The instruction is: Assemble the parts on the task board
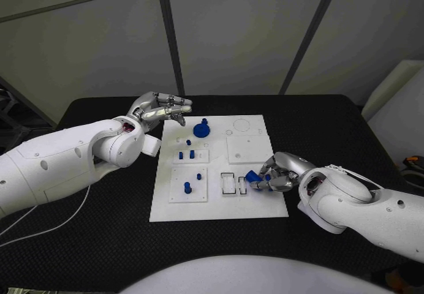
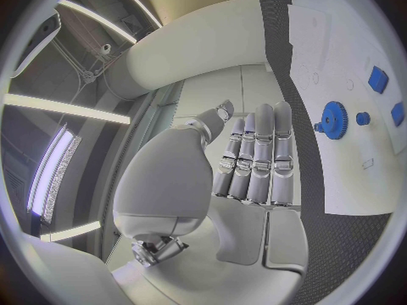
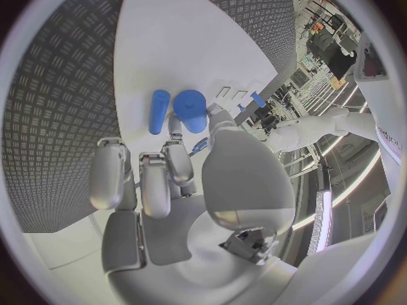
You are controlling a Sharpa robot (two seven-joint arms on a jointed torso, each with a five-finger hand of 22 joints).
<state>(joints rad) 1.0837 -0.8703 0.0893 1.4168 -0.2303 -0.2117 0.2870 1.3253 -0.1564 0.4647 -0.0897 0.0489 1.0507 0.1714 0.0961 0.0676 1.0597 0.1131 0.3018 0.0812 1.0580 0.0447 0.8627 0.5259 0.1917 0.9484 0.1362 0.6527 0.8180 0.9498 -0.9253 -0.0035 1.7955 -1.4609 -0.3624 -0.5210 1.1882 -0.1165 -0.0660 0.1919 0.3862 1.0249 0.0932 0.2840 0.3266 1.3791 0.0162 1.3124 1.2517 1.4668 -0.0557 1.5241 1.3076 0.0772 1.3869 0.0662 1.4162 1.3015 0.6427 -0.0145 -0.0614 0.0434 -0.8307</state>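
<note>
The right silver hand (image 1: 276,174) pinches a small blue plastic part (image 1: 256,178) at the white task board's (image 1: 221,205) right edge; lower it squarely. The left silver hand (image 1: 161,109), fingers straight and empty, hovers beside the board's far-left corner.

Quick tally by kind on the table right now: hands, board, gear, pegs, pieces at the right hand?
Hands, left hand and right hand: 2
Task board: 1
Blue gear: 1
Small blue pegs: 5
Blue pieces at right hand: 2
Total: 11

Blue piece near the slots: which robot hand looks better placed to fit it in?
The right robot hand: it already holds a blue piece beside the slots. The left robot hand hovers empty at the board's far edge.
</note>
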